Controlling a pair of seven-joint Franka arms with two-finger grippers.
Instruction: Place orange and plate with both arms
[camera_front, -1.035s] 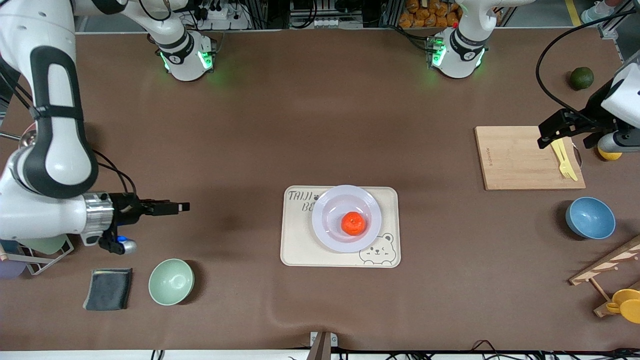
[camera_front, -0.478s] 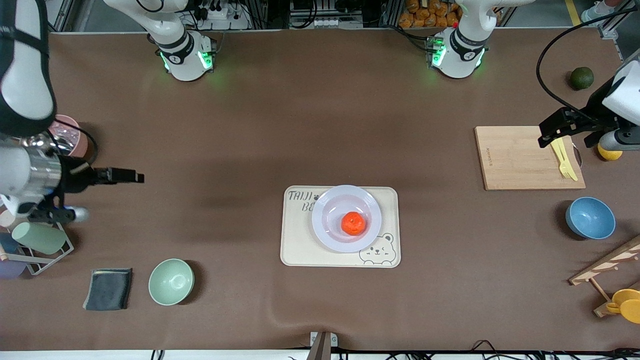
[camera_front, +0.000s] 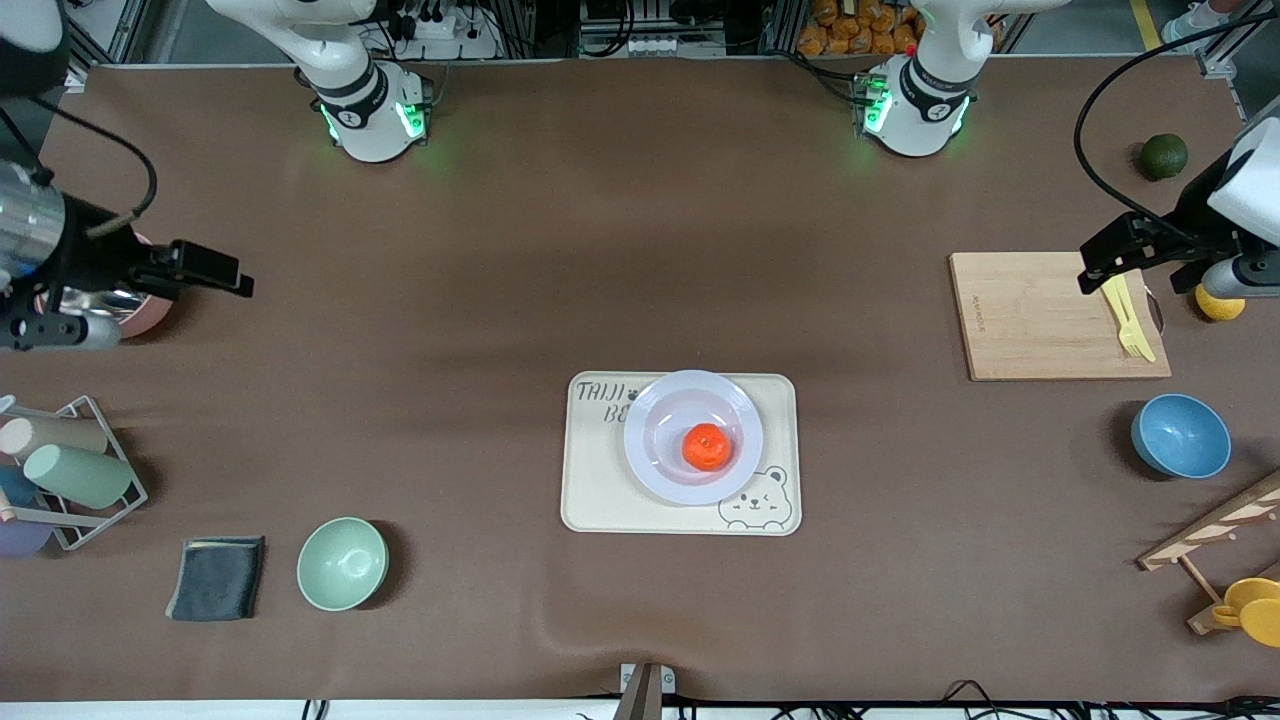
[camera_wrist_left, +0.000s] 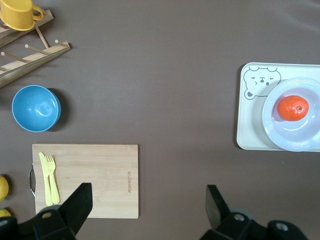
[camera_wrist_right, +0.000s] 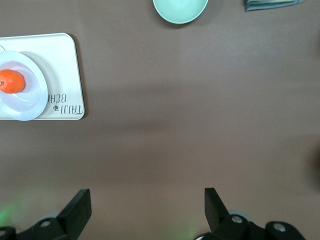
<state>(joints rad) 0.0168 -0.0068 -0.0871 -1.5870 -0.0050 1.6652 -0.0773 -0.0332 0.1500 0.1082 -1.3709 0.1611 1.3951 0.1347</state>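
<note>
The orange (camera_front: 706, 446) lies in the pale lavender-white plate (camera_front: 655, 455), which sits on a cream bear-printed tray (camera_front: 590, 490) mid-table. Both show in the left wrist view, the orange (camera_wrist_left: 293, 108) in the plate (camera_wrist_left: 300, 140), and in the right wrist view, the orange (camera_wrist_right: 11, 81) in the plate (camera_wrist_right: 30, 100). My left gripper (camera_front: 1100, 262) is open and empty, up over the wooden cutting board (camera_front: 1020, 315) at the left arm's end. My right gripper (camera_front: 215, 270) is open and empty, up over bare table at the right arm's end.
A yellow fork (camera_front: 1128, 318) lies on the board, a blue bowl (camera_front: 1181, 436) nearer the camera, a dark green fruit (camera_front: 1164, 156) farther. A mint-green bowl (camera_front: 342, 563), grey cloth (camera_front: 217, 577), cup rack (camera_front: 60, 475) and pink cup (camera_front: 145, 310) stand at the right arm's end. A wooden rack (camera_front: 1215, 540) holds a yellow cup.
My right arm has drawn back, its gripper moving away from the tray toward the right arm's end and farther from the camera. The left arm has barely moved. Orange and plate stay put.
</note>
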